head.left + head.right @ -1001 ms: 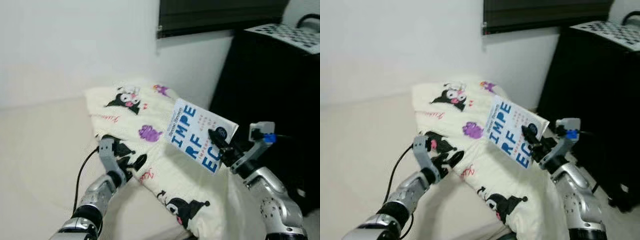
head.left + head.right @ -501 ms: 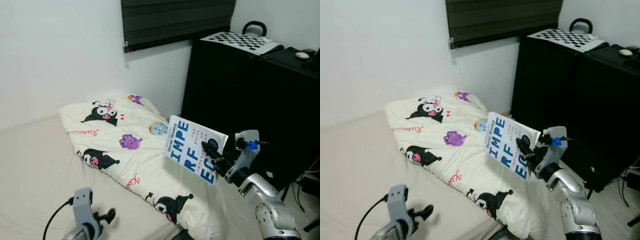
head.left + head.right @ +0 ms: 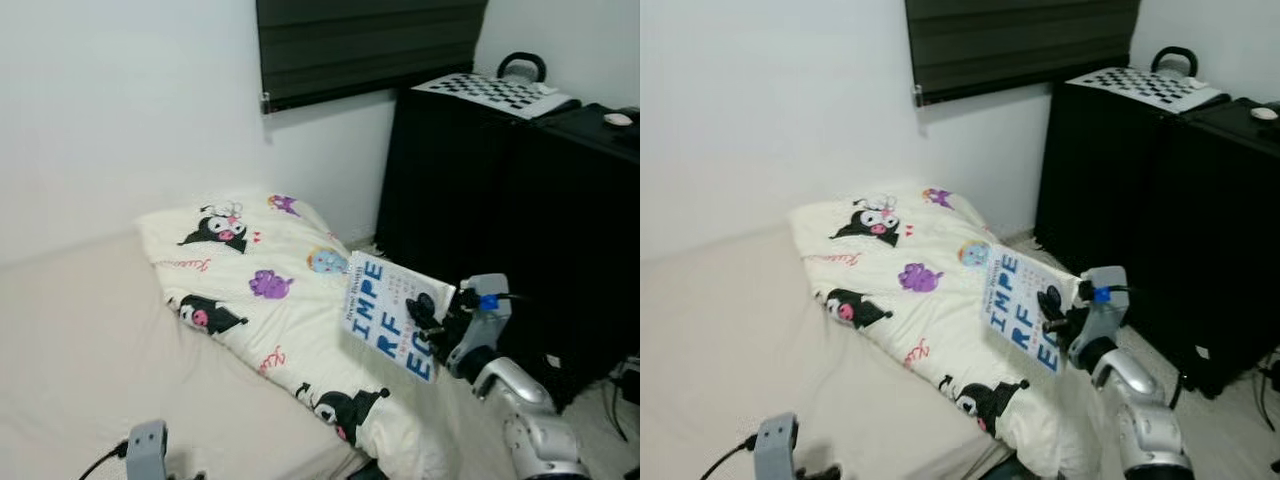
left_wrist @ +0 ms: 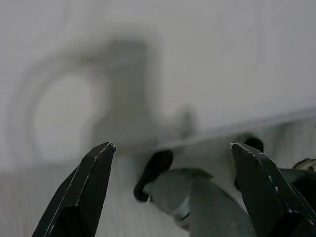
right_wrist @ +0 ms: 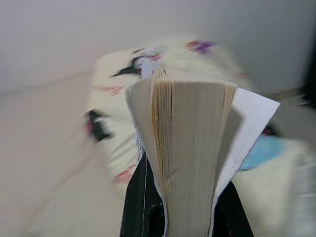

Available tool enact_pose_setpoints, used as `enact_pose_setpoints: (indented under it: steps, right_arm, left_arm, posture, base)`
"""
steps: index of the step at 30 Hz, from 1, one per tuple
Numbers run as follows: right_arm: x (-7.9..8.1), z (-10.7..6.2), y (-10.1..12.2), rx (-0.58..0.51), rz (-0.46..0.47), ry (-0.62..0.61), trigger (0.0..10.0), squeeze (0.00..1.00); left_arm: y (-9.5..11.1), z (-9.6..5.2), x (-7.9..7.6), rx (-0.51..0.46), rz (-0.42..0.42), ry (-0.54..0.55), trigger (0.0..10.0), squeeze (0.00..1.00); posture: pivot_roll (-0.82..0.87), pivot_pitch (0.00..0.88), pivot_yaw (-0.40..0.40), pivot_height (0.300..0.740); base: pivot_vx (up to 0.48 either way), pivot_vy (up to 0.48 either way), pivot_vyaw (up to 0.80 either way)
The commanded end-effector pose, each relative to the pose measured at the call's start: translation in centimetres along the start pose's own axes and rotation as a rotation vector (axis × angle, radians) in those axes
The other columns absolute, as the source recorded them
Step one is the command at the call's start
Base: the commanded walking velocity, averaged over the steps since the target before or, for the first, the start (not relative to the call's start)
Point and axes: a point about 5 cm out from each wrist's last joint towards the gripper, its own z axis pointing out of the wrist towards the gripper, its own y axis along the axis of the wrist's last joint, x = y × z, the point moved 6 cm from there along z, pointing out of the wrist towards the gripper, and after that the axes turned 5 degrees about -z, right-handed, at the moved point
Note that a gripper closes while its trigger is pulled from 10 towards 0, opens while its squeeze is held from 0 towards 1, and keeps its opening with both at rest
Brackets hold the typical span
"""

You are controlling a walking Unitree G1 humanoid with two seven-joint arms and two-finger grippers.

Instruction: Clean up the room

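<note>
White-covered book (image 3: 392, 315) sits clamped in your right gripper (image 3: 436, 318), spine tilted upright, black cabinet (image 3: 520, 200) just beyond; left gripper (image 4: 173, 168) hangs spread wide.

The head stereo pair looks forward and down from standing height over the bed (image 3: 80, 330), pillow (image 3: 270, 290) and black cabinet (image 3: 1160, 200); both eyes share this scene, slightly offset. The right wrist camera looks along its fingers, very close to the page edge of the book (image 5: 190, 148), with the pillow behind. The left wrist camera faces a blurred pale surface between its spread fingertips (image 4: 94, 173).
</note>
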Motion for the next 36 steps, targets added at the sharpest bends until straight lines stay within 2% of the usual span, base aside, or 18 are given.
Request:
enact_pose_setpoints:
  steps: [1, 3, 19, 27, 35, 36]
  right_arm:
    - [0.2, -0.1, -0.1, -0.013, -0.022, 0.014, 10.0, 0.0]
    - [0.2, -0.1, -0.1, -0.013, -0.022, 0.014, 10.0, 0.0]
    - [0.4, 0.0, 0.3, -0.045, -0.015, 0.03, 10.0, 0.0]
    - [1.0, 0.1, 0.3, -0.055, -0.01, 0.06, 10.0, 0.0]
    - [1.5, 0.3, -1.4, -0.012, 0.003, 0.077, 10.0, 0.0]
    - [1.2, 0.2, -2.3, 0.015, 0.013, 0.065, 10.0, 0.0]
  left_arm:
    - [-0.5, -0.1, 0.6, 0.024, 0.022, 0.025, 10.0, 0.0]
    - [-0.5, -0.1, 0.6, 0.024, 0.022, 0.025, 10.0, 0.0]
    - [0.3, 0.0, 0.1, -0.012, 0.065, 0.01, 10.0, 0.0]
    - [1.1, 0.1, -0.2, -0.037, 0.078, 0.006, 10.0, 0.0]
    - [1.3, 0.3, -0.6, -0.04, 0.087, 0.007, 10.0, 0.0]
    - [1.2, 0.3, -0.7, -0.035, 0.092, 0.013, 10.0, 0.0]
  posture:
    - [-0.05, 0.0, -0.019, 0.727]
    - [-0.05, 0.0, -0.019, 0.727]
    - [-0.05, 0.0, -0.013, 0.727]
    - [-0.05, 0.0, -0.01, 0.727]
    - [-0.05, 0.001, -0.007, 0.727]
    - [-0.05, 0.0, -0.006, 0.727]
  base:
    - [-0.48, 0.0, 0.74]
    - [-0.48, 0.0, 0.74]
    - [0.0, 0.0, 0.74]
    - [0.0, 0.0, 0.74]
    - [0.0, 0.0, 0.74]
    - [0.0, 0.0, 0.74]
